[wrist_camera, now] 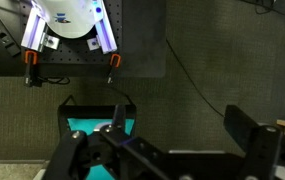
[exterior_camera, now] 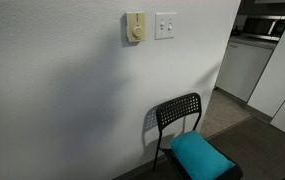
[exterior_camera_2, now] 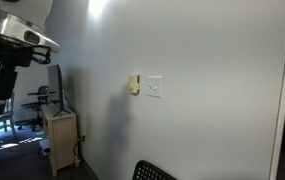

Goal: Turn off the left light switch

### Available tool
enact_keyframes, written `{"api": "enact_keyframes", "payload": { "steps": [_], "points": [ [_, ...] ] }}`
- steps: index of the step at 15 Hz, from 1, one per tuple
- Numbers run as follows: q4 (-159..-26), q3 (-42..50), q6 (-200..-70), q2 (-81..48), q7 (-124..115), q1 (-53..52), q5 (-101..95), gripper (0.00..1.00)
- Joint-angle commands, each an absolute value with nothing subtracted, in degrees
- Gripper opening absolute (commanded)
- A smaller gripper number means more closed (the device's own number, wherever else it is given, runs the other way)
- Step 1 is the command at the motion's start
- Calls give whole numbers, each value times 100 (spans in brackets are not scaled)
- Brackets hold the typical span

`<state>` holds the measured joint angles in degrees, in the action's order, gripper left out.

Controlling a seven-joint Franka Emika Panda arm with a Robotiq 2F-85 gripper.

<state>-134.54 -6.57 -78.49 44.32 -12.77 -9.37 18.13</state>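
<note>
Nothing of the task looked done. The left light switch [exterior_camera: 161, 25] sat in the white wall plate [exterior_camera: 167, 35], just beside the cream dial box [exterior_camera: 134, 27] and above a black chair [exterior_camera: 179, 112] with a teal cushion [exterior_camera: 198, 155]. Its position was too small to read. In an exterior view the arm [exterior_camera_2: 20, 40] stood well apart from the plate. In the wrist view the tool [wrist_camera: 177, 125] was spread wide and held nothing. The whole approach to the wall seemingly remained, then a press on the left toggle alone.
</note>
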Motion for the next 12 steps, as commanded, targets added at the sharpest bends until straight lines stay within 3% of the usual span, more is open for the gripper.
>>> {"api": "enact_keyframes", "payload": {
  "steps": [1, 12],
  "points": [
    [-13434, -796, -7795, 4442, -1164, -717, 1886, 100],
    [-13595, -1034, -9319, 4158, -1138, -561, 1804, 100]
  ]
}}
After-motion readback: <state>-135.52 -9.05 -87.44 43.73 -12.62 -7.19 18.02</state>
